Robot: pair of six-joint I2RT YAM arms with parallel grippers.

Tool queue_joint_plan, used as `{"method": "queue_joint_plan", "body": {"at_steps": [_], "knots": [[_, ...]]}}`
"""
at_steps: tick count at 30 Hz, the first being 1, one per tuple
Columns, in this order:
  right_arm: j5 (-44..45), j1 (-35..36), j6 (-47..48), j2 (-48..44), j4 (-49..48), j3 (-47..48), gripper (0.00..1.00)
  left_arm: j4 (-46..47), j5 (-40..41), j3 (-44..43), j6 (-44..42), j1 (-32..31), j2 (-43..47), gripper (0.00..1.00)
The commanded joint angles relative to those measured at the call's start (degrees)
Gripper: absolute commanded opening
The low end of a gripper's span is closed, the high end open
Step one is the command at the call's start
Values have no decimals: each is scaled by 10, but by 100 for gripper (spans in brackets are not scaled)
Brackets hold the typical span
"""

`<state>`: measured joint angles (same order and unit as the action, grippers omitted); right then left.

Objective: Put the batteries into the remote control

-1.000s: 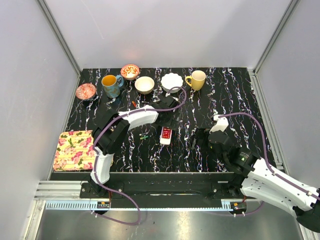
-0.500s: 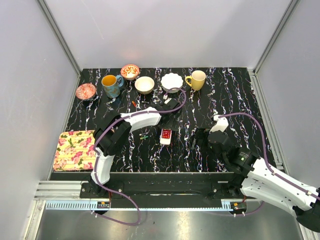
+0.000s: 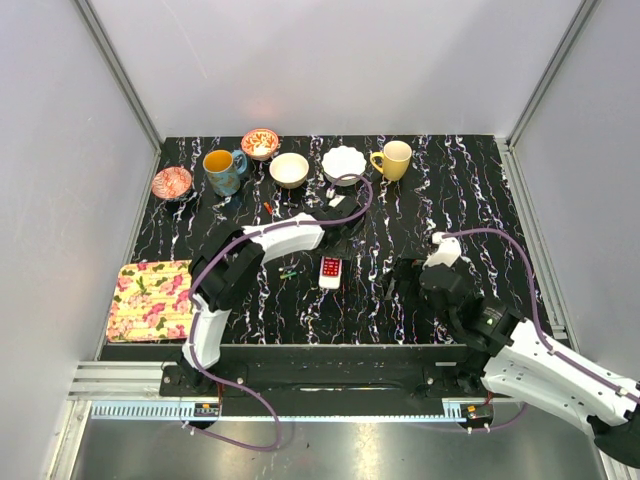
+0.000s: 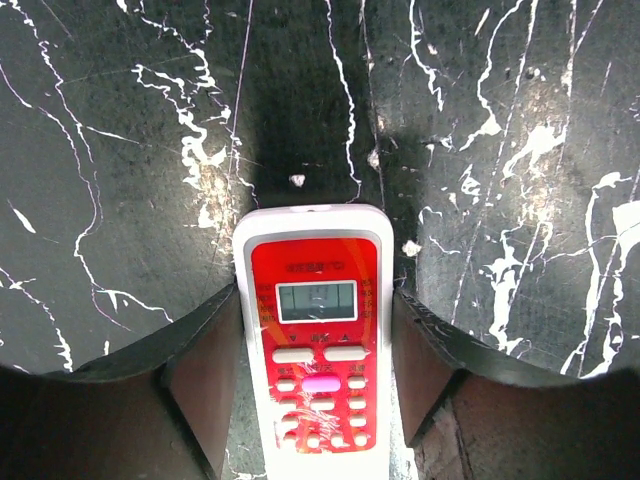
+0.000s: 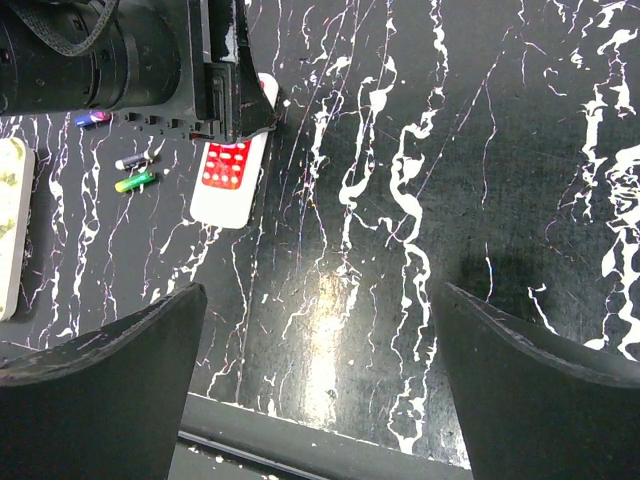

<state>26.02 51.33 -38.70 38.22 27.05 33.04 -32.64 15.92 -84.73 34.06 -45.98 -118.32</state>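
Note:
The remote control (image 4: 318,340) lies face up on the black marbled table, showing its red keypad and small screen. My left gripper (image 4: 317,295) reaches down over it, and both fingers press against its long sides. From above, the remote control (image 3: 331,272) sits mid-table under the left gripper (image 3: 333,256). The batteries (image 3: 289,272) lie loose just left of it, and the right wrist view shows the batteries (image 5: 135,172) as tiny coloured cylinders beside the remote control (image 5: 229,176). My right gripper (image 5: 320,300) hovers open over bare table, to the right of the remote, with nothing between its fingers.
Along the back stand a blue mug (image 3: 222,170), a cream bowl (image 3: 289,169), a white scalloped bowl (image 3: 344,163), a yellow mug (image 3: 395,158) and two patterned dishes (image 3: 260,142). A floral pad (image 3: 148,300) lies front left. The table's front edge (image 5: 300,430) is close under the right gripper.
The left gripper's fingers have come in from wide open onto the remote's sides, and the left arm has shifted slightly. The right arm shifted a little.

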Motion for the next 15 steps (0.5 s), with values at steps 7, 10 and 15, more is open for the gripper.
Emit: {"method": "queue_joint_plan", "body": {"at_steps": [7, 10, 15], "knots": [[-8, 0, 39, 51, -16, 79, 100, 192, -63, 200, -16, 7, 265, 0], [-52, 1, 47, 72, -50, 98, 100, 355, -125, 322, 31, 16, 392, 0], [-134, -1, 39, 60, -142, 85, 100, 642, -152, 488, 85, 19, 543, 0]]}}
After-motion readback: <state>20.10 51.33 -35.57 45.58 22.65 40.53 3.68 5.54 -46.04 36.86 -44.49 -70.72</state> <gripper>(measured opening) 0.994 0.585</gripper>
